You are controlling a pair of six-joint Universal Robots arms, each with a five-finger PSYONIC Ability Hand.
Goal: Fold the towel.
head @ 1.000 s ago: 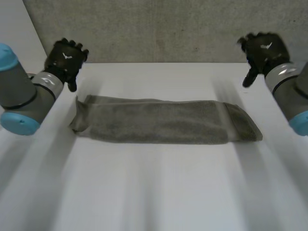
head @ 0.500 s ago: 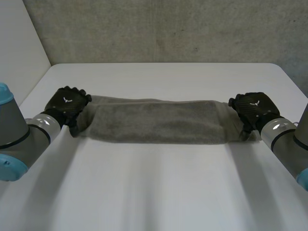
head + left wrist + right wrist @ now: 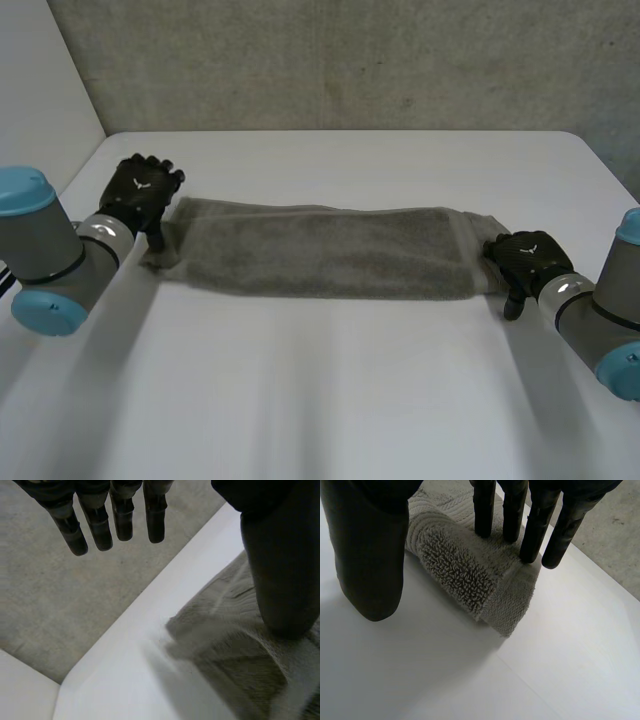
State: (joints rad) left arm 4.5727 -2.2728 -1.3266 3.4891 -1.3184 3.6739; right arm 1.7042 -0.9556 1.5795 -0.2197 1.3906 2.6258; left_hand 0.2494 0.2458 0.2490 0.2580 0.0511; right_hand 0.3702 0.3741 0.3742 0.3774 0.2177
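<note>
A grey-green towel (image 3: 320, 250), folded into a long strip, lies across the white table (image 3: 330, 390). My left hand (image 3: 142, 192) is at its left end. In the left wrist view its straight fingers (image 3: 115, 520) hang beyond the table's edge, and the thumb (image 3: 282, 570) rests on the towel (image 3: 235, 665) near its corner. My right hand (image 3: 525, 260) is at the towel's right end. There its straight fingers (image 3: 535, 530) rest on top of the rolled end of the towel (image 3: 465, 565). Its thumb (image 3: 370, 555) stands on the table beside the towel, apart from it.
A grey concrete wall (image 3: 350, 60) rises behind the table's far edge. The table's left edge and far left corner run just beyond my left hand, with a white panel and the grey wall (image 3: 60, 595) past them. Bare tabletop stretches in front of the towel.
Both hands came down from the far corners onto the towel's ends. Since then the left hand drew slightly back, the right moved nearer, and the towel's right end bunched inward.
</note>
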